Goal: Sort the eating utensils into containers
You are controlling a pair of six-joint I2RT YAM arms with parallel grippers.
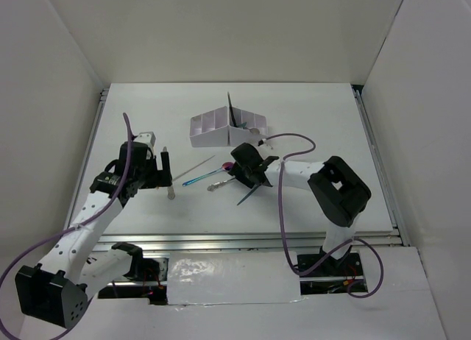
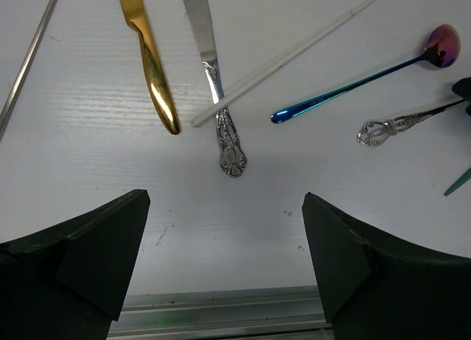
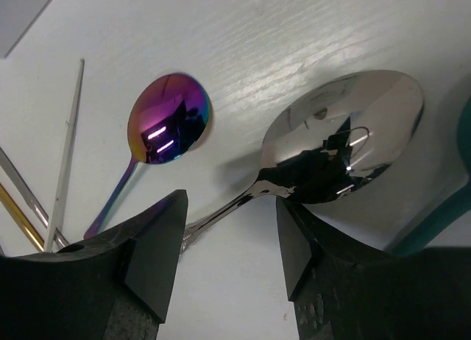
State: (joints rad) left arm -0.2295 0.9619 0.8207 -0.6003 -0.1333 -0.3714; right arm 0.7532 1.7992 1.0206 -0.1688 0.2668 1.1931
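The white organizer box stands at the back centre with a black knife upright in it. My left gripper is open and empty above the table. Beyond it lie a gold-handled piece, a silver knife, a white stick and a thin silver stick. My right gripper is open, low over the table, its jaws either side of the silver spoon's neck. The iridescent spoon lies just left. A teal spoon lies right.
A metal rail runs along the table's near edge, seen in the left wrist view too. White walls close in the table on three sides. The right arm's purple cable loops over the table's right half.
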